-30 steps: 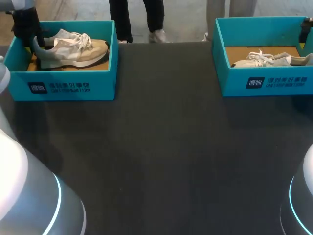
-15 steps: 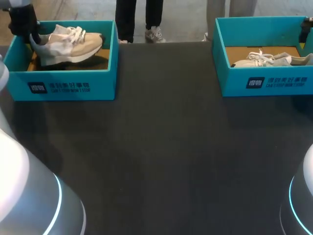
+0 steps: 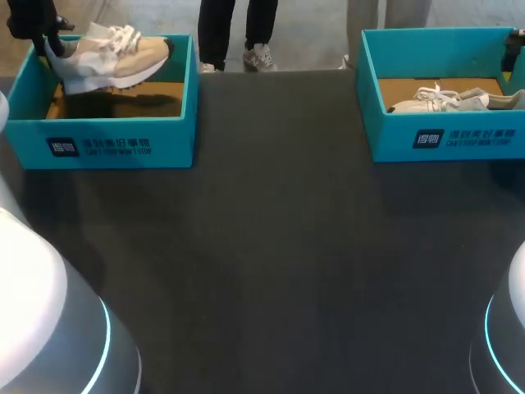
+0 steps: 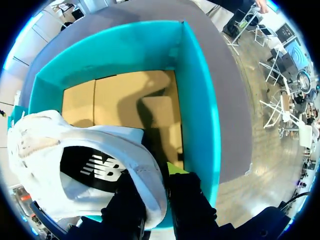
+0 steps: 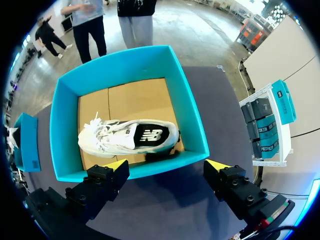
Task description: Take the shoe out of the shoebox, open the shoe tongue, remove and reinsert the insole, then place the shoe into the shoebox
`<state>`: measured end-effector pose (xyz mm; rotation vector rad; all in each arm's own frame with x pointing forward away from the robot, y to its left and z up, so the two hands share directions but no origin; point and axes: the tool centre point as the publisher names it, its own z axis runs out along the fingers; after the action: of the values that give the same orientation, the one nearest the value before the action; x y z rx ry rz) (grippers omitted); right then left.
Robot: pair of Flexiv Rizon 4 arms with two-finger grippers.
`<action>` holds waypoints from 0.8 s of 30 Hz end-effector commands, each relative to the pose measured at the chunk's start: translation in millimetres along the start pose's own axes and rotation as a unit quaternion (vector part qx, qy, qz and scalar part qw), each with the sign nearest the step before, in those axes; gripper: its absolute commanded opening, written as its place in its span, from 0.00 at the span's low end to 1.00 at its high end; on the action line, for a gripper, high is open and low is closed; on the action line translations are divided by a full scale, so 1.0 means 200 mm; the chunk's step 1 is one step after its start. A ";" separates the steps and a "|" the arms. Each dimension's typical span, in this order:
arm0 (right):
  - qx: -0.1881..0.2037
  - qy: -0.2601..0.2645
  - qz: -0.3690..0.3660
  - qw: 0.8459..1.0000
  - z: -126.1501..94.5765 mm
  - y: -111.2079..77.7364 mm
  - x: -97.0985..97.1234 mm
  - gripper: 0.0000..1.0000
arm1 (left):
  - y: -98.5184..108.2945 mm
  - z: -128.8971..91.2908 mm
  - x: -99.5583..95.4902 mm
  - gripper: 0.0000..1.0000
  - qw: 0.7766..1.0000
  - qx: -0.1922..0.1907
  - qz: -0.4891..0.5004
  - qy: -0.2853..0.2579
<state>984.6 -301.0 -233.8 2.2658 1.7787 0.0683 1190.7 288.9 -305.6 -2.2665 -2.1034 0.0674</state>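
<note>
A beige and white shoe (image 3: 107,57) hangs tilted above the left teal shoebox (image 3: 107,144), its toe raised. My left gripper (image 3: 45,37) is shut on the heel collar. In the left wrist view the white heel (image 4: 75,165) sits between the black fingers of that gripper (image 4: 157,192), over the box's brown cardboard floor (image 4: 125,100). A second white shoe (image 3: 447,100) lies in the right teal shoebox (image 3: 447,135). My right gripper (image 5: 167,165) stands open above the near wall of that box (image 5: 185,105), with the shoe (image 5: 135,136) ahead of it.
The two shoeboxes stand at the table's far left and far right. The dark table top (image 3: 271,246) stretches between and in front of them. A person's legs stand beyond the far edge.
My left gripper has closed on the shoe's heel and risen. The shoe has come up off the left box's floor and tilted toe-up. The right arm has kept still.
</note>
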 end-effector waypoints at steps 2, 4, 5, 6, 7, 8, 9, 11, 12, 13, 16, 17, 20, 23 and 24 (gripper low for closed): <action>-0.001 0.001 0.000 1.000 0.00 0.00 0.00 1.00 | 0.01 -0.23 0.01 0.00 1.000 0.014 -0.001 -0.005; -0.001 0.001 0.000 1.000 0.00 0.00 0.00 1.00 | 0.01 -0.29 0.01 0.00 1.000 0.015 -0.003 -0.005; -0.001 0.001 0.000 1.000 0.00 0.00 0.00 1.00 | 0.01 -0.33 0.01 0.00 1.000 0.014 -0.004 -0.006; -0.001 0.001 0.000 1.000 0.00 0.00 0.00 1.00 | 0.01 -0.36 0.01 0.00 1.000 0.014 -0.005 -0.007; -0.001 0.001 0.000 1.000 0.00 0.00 0.00 1.00 | 0.01 -0.39 0.01 0.00 1.000 0.014 -0.005 -0.007; -0.001 0.001 0.000 1.000 0.00 0.00 0.00 1.00 | 0.01 -0.42 0.01 0.00 1.000 0.013 -0.005 -0.008; -0.001 0.001 0.000 1.000 0.00 0.00 0.00 1.00 | 0.01 -0.45 0.01 0.00 1.000 0.011 -0.004 -0.008; -0.001 0.001 0.000 1.000 0.00 0.00 0.00 1.00 | 0.01 -0.50 0.01 0.00 1.000 0.008 -0.004 -0.009; -0.001 0.001 0.000 1.000 0.00 0.00 0.00 1.00 | 0.01 -0.53 0.01 0.00 1.000 0.006 -0.003 -0.009; -0.001 0.001 0.000 1.000 0.00 0.00 0.00 1.00 | 0.01 -0.55 0.02 0.00 1.000 0.005 -0.003 -0.009; -0.001 0.001 0.000 1.000 0.00 0.00 0.00 1.00 | 0.02 -0.60 0.02 0.00 1.000 0.002 -0.003 -0.010; -0.001 0.001 0.000 1.000 0.00 0.00 0.00 1.00 | 0.02 -0.62 0.03 0.00 1.000 0.002 -0.003 -0.010; -0.001 0.001 0.000 1.000 0.00 0.00 0.00 1.00 | 0.01 -0.65 0.03 0.00 1.000 -0.001 -0.002 -0.009; -0.001 0.001 0.000 1.000 0.00 0.00 0.00 1.00 | 0.01 -0.67 0.03 0.00 1.000 -0.009 -0.002 -0.006; -0.001 0.001 0.000 1.000 0.00 0.00 0.00 1.00 | 0.01 -0.67 0.03 0.00 1.000 -0.009 -0.002 -0.006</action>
<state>984.6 -301.0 -233.7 2.2658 1.7787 0.0683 1197.3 291.2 -186.4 -2.2862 -2.1393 0.0281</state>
